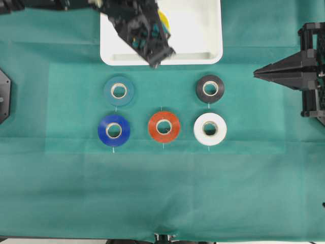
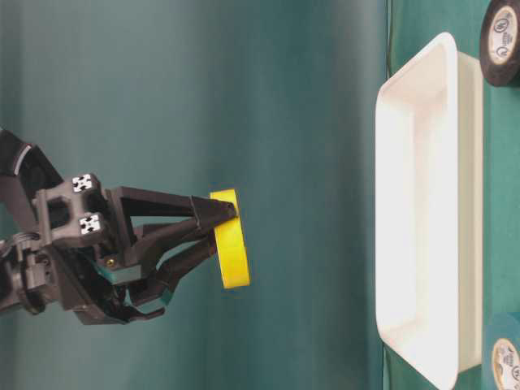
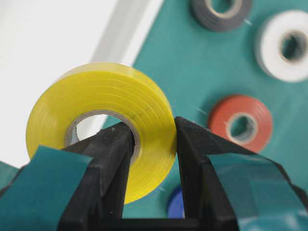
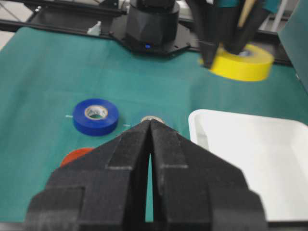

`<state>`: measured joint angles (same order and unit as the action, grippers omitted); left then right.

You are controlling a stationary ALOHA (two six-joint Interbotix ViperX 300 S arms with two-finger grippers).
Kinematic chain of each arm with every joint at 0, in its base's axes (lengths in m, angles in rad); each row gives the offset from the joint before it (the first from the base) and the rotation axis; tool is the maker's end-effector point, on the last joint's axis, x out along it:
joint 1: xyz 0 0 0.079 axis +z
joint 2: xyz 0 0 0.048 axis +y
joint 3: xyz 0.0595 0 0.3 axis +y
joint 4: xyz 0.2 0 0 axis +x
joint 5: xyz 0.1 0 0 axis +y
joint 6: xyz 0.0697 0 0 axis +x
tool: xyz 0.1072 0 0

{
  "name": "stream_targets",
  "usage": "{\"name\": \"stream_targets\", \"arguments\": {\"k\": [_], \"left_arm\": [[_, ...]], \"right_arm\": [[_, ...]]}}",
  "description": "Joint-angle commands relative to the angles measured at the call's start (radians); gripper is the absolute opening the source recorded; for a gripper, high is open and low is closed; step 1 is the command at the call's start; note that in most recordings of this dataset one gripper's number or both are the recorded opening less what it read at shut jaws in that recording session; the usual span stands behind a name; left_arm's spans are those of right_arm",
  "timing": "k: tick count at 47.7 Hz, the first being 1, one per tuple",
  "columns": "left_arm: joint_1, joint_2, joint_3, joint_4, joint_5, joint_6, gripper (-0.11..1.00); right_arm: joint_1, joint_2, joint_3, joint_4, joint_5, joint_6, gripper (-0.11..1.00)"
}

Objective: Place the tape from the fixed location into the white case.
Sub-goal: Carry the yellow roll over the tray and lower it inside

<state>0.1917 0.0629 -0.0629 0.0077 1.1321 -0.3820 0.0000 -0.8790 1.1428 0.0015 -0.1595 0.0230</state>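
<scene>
The left gripper (image 3: 153, 144) carries the tape (image 3: 103, 120) high above the white case (image 1: 213, 53), one of its fingers (image 3: 108, 159) through the core and the other outside, clamped on the roll's wall, a hold that probably lets it drop flat once lowered. The right gripper (image 4: 150, 139) waits aside over the worktop (image 1: 162, 193), fingers pressed together, empty.

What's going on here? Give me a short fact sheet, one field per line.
Carried item: yellow tape
Carrier: left gripper, one finger through the core, one outside
Height: in the air above the white case
Case contents: nothing visible
Right gripper: shut, holding nothing
Rolls on the cloth: teal, black, blue, orange-red, white
</scene>
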Motion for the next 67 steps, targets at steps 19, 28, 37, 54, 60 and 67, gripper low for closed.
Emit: {"name": "stream_targets", "arguments": {"k": [19, 28, 37, 54, 60, 67], "left_arm": [[0.101, -0.038, -0.040, 0.005, -0.006, 0.048, 0.24], [0.101, -0.029, -0.032, 0.005, -0.021, 0.049, 0.25], [0.104, -0.005, -0.015, 0.005, -0.044, 0.052, 0.24], [0.112, 0.000, 0.017, 0.005, -0.071, 0.051, 0.24], [0.121, 0.000, 0.051, 0.005, -0.097, 0.051, 0.24], [0.138, 0.002, 0.091, 0.005, -0.138, 0.051, 0.24]], "right_arm": [[0.002, 0.003, -0.029, 0.000, 0.000, 0.002, 0.00], [0.002, 0.005, -0.029, 0.002, 0.000, 0.002, 0.00], [0.002, 0.005, -0.029, 0.002, 0.005, 0.002, 0.00], [0.002, 0.003, -0.029, 0.002, 0.009, 0.003, 0.00], [0.002, 0.005, -0.028, 0.002, 0.008, 0.002, 0.00], [0.002, 0.003, -0.029, 0.002, 0.009, 0.002, 0.00]]}}
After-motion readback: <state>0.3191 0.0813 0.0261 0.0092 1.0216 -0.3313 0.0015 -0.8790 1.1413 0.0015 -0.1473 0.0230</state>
